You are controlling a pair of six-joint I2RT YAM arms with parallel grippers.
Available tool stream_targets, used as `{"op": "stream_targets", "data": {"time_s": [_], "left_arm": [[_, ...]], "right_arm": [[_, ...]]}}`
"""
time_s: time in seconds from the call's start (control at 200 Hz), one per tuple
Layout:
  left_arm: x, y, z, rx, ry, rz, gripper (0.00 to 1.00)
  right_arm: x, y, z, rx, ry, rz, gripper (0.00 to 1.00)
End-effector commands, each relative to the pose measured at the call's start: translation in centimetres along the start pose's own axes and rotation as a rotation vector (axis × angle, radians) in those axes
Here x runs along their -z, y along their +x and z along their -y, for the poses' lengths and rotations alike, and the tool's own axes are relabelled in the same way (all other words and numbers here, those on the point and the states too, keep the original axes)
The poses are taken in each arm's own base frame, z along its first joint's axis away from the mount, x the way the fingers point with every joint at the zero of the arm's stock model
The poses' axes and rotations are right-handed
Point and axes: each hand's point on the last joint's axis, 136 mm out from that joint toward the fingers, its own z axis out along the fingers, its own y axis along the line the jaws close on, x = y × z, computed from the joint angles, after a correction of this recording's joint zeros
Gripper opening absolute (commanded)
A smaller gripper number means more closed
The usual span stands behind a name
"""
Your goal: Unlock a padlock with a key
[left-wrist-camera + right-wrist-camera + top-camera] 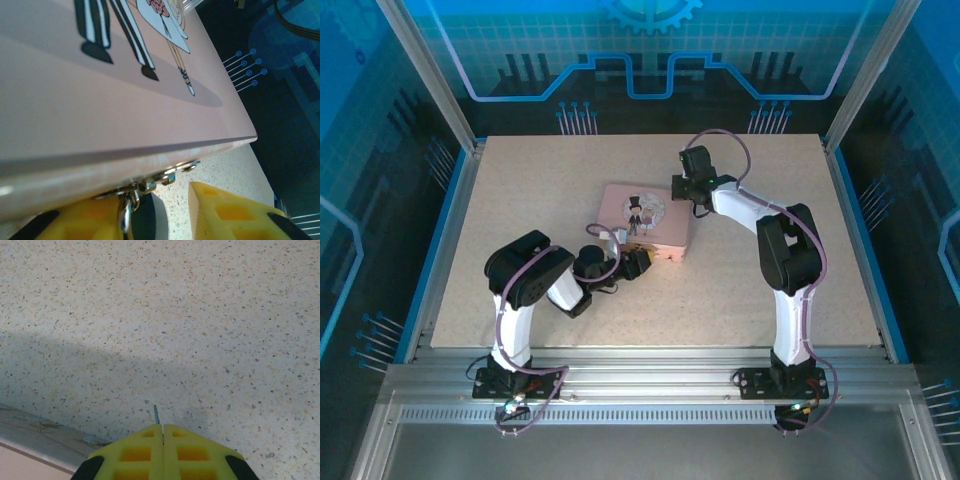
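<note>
Top external view: both arm bases sit at the near edge of the speckled bench (520,200). Left arm bends low and reaches rightward; the left tool (638,262) sits at the near long side of the pink box (645,222), touching or just beside its near wall. Box lies flat near the middle of the bench, lid up, cartoon couple picture on top.

Left wrist view: two yellow fingers (225,212) stand apart, with bench surface visible between them. Box lid and near wall fill the upper part of the frame. A metal hasp fitting (172,175) projects from the box's lower edge. A thin metallic loop (126,212), apparently the shackle of the padlock, hangs from this fitting, just beside the left-hand finger, with a dark shape next to it. Blue body of the padlock cannot be made out. Whether the fingers actually touch the padlock cannot be told.

Right wrist view: the right tool (163,429) has its yellow fingers pressed together, clamped on the key (156,414), a thin dark-grey sliver that sticks out past the fingertips over bare bench. A strip of the box edge shows at the lower left of this view.

Top external view, farther back: right arm arches up from its base, and the right tool hangs just beyond the far right corner of the box, well apart from the left tool.
</note>
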Motion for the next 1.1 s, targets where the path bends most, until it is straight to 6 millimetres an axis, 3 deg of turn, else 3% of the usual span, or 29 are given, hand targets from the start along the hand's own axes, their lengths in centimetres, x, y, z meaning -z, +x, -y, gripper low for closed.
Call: {"op": "stream_targets", "data": {"time_s": [0.0, 0.155, 0.42, 0.771, 1.096], "left_arm": [[0.8, -0.7, -0.8, 0.018, -0.032, 0.024, 0.31], [1.1, -0.6, -1.1, 0.028, -0.041, 0.013, 0.22], [1.9, 0.4, -1.4, 0.053, -0.068, -0.044, 0.18], [3.0, 2.3, -1.1, 0.065, -0.207, -0.293, 0.12], [3.2, 2.1, 0.7, 0.141, -0.185, -0.416, 0.1]], "right_arm": [[-0.2, 5.7, -1.4, 0.04, -0.029, -0.186, 0.0], [-0.1, 5.6, -1.5, 0.04, -0.031, -0.181, 0.0], [0.1, 5.4, -1.5, 0.044, -0.036, -0.179, 0.0], [1.9, 2.6, -1.3, 0.044, -0.073, -0.131, 0.0], [4.3, 0.4, -0.8, 0.041, -0.106, -0.076, 0.0]]}}
